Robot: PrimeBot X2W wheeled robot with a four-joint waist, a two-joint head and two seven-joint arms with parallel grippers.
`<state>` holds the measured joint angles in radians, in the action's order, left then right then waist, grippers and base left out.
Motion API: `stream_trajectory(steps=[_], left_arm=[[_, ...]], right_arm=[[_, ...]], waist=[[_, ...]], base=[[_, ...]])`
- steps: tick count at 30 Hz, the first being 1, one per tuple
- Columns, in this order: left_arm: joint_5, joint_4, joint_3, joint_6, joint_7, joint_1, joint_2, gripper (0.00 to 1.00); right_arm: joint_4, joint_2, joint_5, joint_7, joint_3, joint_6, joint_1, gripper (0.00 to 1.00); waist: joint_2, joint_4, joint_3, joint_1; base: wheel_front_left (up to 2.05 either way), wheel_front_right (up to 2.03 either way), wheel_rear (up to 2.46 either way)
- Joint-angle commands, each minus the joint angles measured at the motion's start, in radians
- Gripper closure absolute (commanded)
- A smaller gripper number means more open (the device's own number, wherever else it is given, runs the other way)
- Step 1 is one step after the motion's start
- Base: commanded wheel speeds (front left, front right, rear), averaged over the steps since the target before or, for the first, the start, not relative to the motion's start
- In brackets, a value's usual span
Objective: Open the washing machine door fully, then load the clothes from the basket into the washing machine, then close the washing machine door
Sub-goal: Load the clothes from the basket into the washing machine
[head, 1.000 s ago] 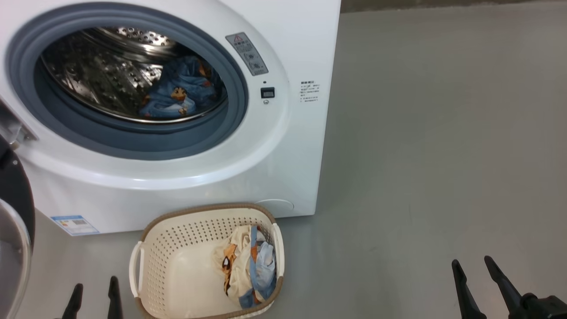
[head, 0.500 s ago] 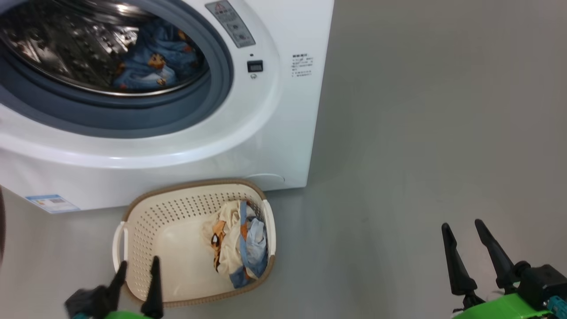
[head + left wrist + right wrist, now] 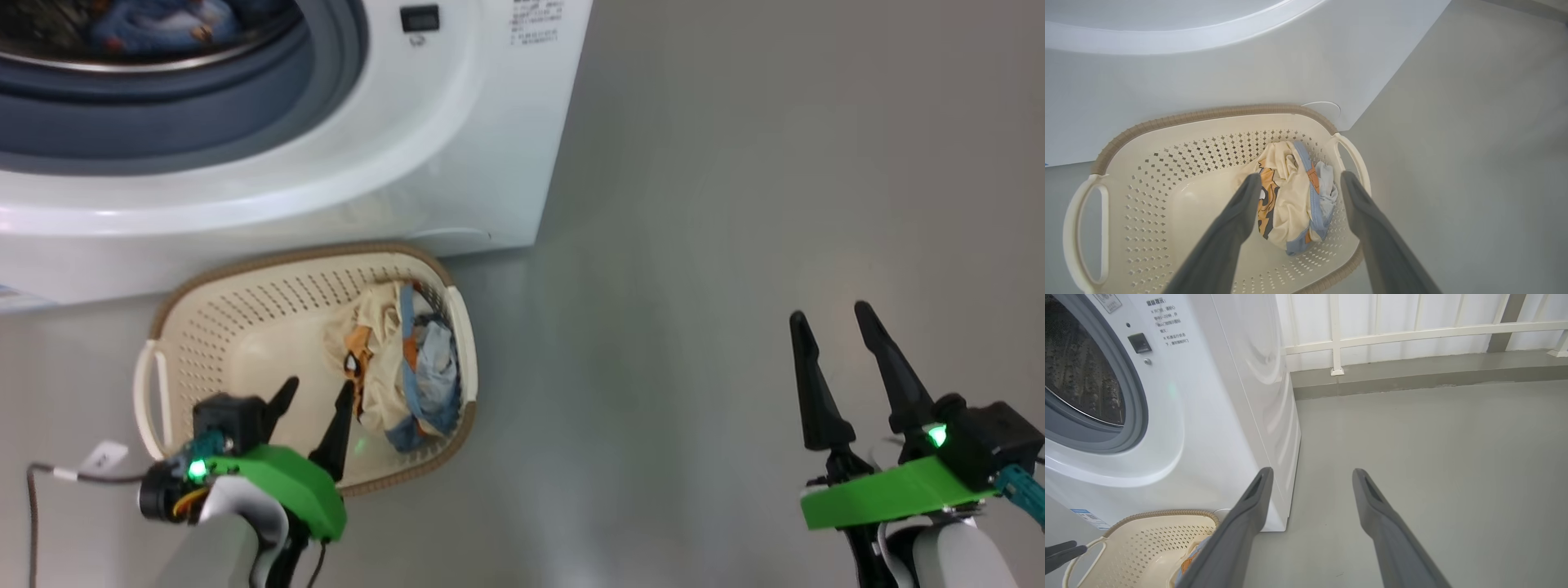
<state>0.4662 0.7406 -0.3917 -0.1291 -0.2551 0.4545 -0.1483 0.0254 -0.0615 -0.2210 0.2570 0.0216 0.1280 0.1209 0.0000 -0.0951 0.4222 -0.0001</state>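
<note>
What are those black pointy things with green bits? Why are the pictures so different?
They belong to a robot with two arms, each ending in two long dark fingers for grabbing. One picture comes from a camera on its head; the other two from cameras on its wrists. On the grey floor stands a white washing machine with a cream basket in front. One cream garment lies in the basket, a blue garment in the drum. The left fingers hang open over the basket, the right fingers open over the floor. Nothing is held.
</note>
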Motion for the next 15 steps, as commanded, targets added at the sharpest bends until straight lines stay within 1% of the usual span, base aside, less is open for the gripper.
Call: stream_trajectory(steps=[1,8,15], left_arm=[[0.011,0.002,0.014,-0.002,-0.007,0.029,-0.033,0.00],[0.100,0.132,-0.128,-0.002,-0.007,0.173,-0.071,0.00],[0.211,0.192,-0.286,-0.002,-0.007,0.292,-0.103,0.00]], right_arm=[[-0.028,0.001,0.009,0.005,-0.027,0.003,0.018,0.00],[-0.033,0.009,0.010,0.005,-0.050,0.003,0.077,0.00],[-0.048,0.011,0.002,0.005,-0.073,0.003,0.119,0.00]], waist=[[0.0000,-0.032,0.088,0.0001],[0.0000,-0.062,0.194,0.0001],[0.0000,-0.087,0.288,0.0001]], base=[[0.00,0.00,0.00],[0.00,0.00,0.00],[0.00,0.00,0.00]])
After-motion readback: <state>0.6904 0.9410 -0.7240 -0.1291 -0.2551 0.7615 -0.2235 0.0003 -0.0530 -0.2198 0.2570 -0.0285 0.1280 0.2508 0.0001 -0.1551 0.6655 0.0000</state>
